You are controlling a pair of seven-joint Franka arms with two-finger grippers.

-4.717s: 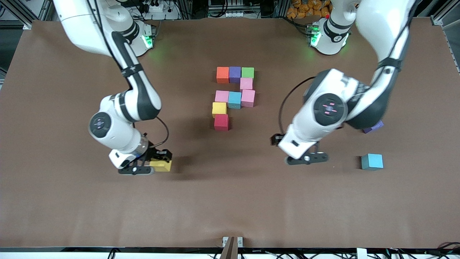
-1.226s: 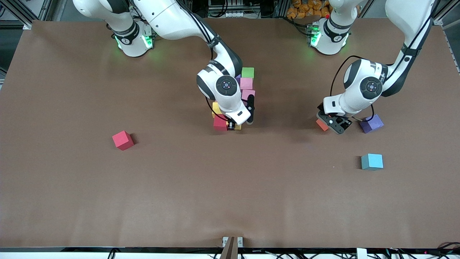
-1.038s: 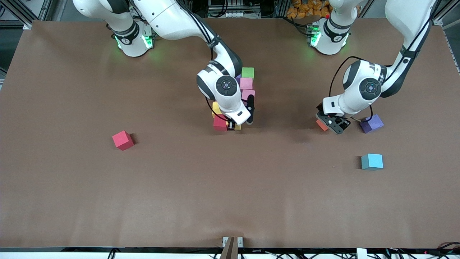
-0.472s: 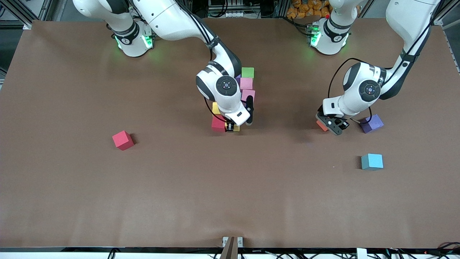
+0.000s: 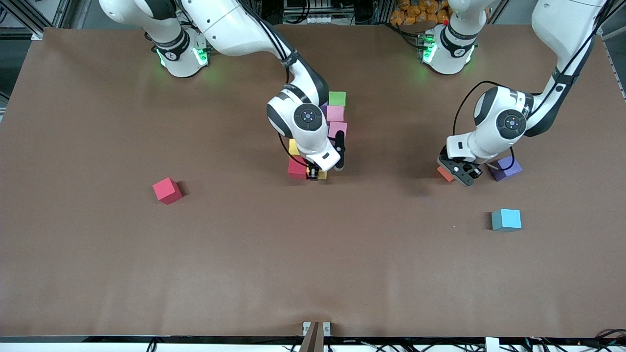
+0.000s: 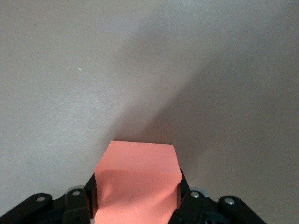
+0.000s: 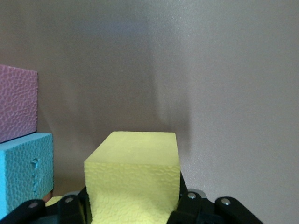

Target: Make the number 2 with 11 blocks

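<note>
Figure: the table as I saw it from my remote station. The right gripper [image 5: 317,172] was low at the near end of the unfinished number 2 [image 5: 336,113], its fingers clamped on a yellow block [image 7: 133,179], which sat just beside the red block [image 5: 296,168] at the figure's nearest row. In the right wrist view, a light blue block [image 7: 23,170] and a pink block [image 7: 17,102] of the figure stood close alongside the yellow one. The green block [image 5: 337,98] marked the figure's row farthest from the front camera; the right arm covered much of the rest. The left gripper [image 5: 459,172] was toward the left arm's end of the table, closed around an orange block [image 6: 138,184], with a loose purple block [image 5: 506,168] just beside it. Another loose light blue block [image 5: 506,219] lay nearer the front camera. A loose red block [image 5: 167,190] lay toward the right arm's end, well apart from the figure.
</note>
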